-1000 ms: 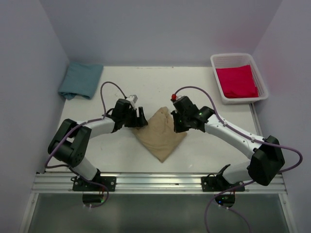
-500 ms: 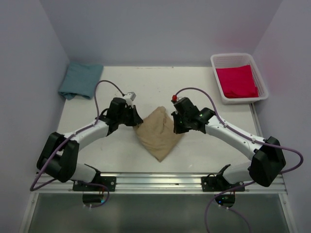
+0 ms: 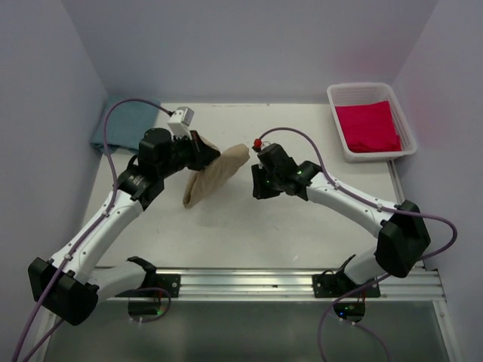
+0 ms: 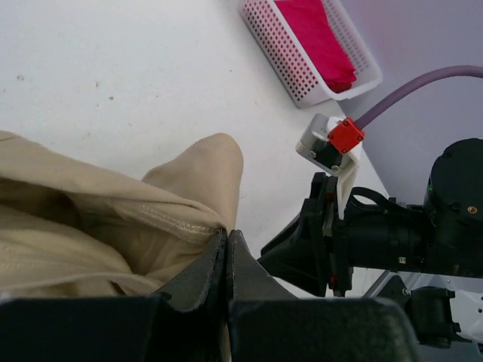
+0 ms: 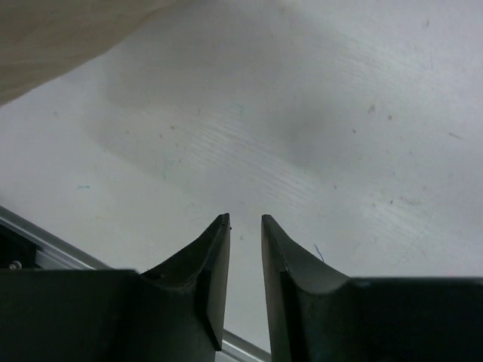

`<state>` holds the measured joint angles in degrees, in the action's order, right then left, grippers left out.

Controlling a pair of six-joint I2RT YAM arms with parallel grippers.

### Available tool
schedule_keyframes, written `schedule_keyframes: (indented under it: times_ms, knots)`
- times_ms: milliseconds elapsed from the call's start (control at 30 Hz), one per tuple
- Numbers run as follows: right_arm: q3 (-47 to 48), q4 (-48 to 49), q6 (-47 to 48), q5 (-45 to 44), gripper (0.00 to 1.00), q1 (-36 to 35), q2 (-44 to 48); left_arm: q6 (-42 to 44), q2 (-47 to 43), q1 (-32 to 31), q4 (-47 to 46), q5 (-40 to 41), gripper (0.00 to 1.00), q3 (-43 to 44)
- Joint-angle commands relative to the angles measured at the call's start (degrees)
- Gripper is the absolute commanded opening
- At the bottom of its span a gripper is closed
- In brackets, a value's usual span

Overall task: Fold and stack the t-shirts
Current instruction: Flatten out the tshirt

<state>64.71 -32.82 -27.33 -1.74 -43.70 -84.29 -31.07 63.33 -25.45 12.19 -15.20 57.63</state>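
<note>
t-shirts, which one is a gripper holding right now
The tan t-shirt, pinched in the left gripper. The teal t-shirt lies in the far left corner and the red t-shirt sits in the white basket, both untouched.

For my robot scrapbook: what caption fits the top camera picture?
Left gripper holds up the tan t-shirt while the right gripper hovers empty beside it.

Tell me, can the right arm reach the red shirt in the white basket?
Probably yes. The right gripper is empty, its jaws a little apart, and the red shirt lies in the open-topped basket on that arm's side. Nothing stands between them, though the far corner may be a stretch.
</note>
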Motion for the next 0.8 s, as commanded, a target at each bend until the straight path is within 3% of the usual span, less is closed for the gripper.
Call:
schedule_keyframes:
  times_ms: [0,100,233,333,433,467,500,767]
  knots:
    - [6.0,5.6,-0.1,0.2,0.29,-0.9,-1.4,-0.9,1.1,-1.4,2.4,-0.9,0.0,4.3]
    - [8.6,6.1,-0.2,-3.0,0.37,-0.8,-1.8,-0.6,2.2,-2.7,2.8,-1.6,0.0,5.7]
    - [11.2,5.4,0.6,-6.2,0.41,-0.8,-1.4,0.2,3.0,-5.0,3.9,-1.1,0.04,6.4]
    - [11.9,3.6,1.2,-9.8,0.43,-0.8,-0.5,0.8,3.9,-5.4,5.1,-0.8,0.16,6.5]
    - [12.9,1.7,1.8,-12.3,0.47,-0.9,0.6,0.7,4.1,-5.6,5.1,-1.6,0.4,6.3]
    - [13.6,0.6,2.1,-13.8,0.48,-0.8,0.7,0.6,4.2,-5.6,4.8,-1.9,0.53,6.3]
    - [14.0,0.0,2.3,-14.4,0.48,-0.8,1.1,0.5,4.1,-5.7,4.6,-2.4,0.56,6.4]
    - [15.5,-0.2,3.2,-14.6,0.5,-0.9,-1.0,0.2,4.3,-7.2,4.4,0.1,0.59,4.6]
